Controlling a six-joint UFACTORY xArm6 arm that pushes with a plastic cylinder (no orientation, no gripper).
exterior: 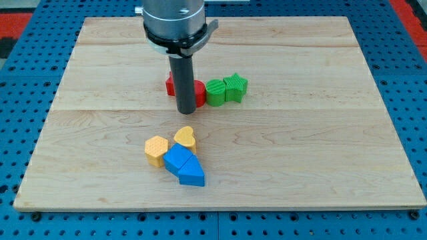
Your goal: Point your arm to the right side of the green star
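Green star (235, 87): upper middle of the tabletop (320, 167), at the right end of a short row of blocks.
Green cylinder (215, 91): touching the star at its 9 o'clock.
Red blocks (197, 89): further along at 9 o'clock, partly hidden behind the rod (shapes cannot be made out).
My tip (186, 109): at about 8 o'clock from the star, just in front of the red blocks, with the green cylinder between it and the star.
Pincer: none on this rig, so no spread or pressed state to tell.
Yellow and blue cluster: yellow hexagon (156, 149), yellow heart (185, 137), blue blocks (184, 165), at 7 o'clock, well apart.
Progress: hardly begun, I judge; the tip is on the wrong side and must reach the star's 3 o'clock.
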